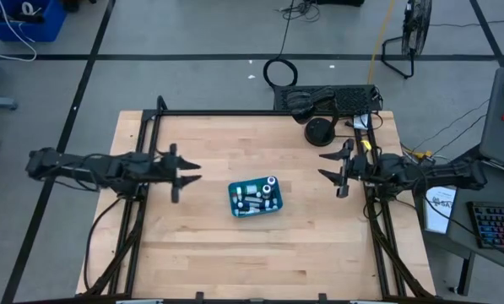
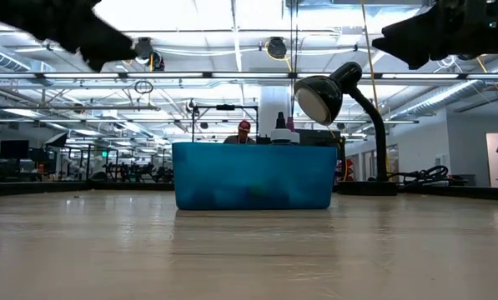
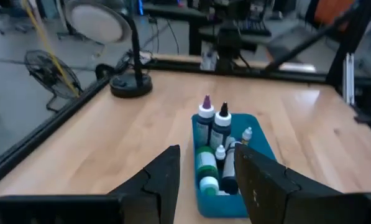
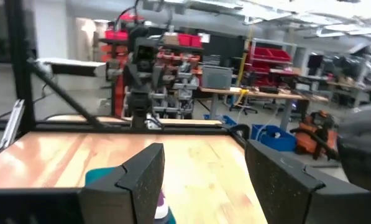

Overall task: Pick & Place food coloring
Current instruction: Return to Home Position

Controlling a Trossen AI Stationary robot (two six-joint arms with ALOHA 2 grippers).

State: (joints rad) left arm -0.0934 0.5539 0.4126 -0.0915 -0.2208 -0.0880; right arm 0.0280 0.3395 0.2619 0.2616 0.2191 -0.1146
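The food coloring (image 3: 213, 127) is a group of small bottles with white caps. Two stand upright and others lie down, all inside a teal rectangular box (image 1: 255, 197) at the middle of the wooden table. Their tops show above the box's rim in the low view (image 2: 280, 129). My left gripper (image 1: 199, 172) hangs above the table to the left of the box, open, roughly level and pointing toward it, with nothing between its fingers (image 3: 166, 180). My right gripper (image 1: 322, 165) hangs to the right of the box, open and holding nothing, its own view (image 4: 204, 180) looking across the table.
A black desk lamp (image 1: 319, 131) stands at the table's far right, beside a black keyboard and cables (image 1: 332, 100) on the far edge. Black frame rails (image 1: 150, 127) run along the left, right and far sides. Bare wood lies all round the box.
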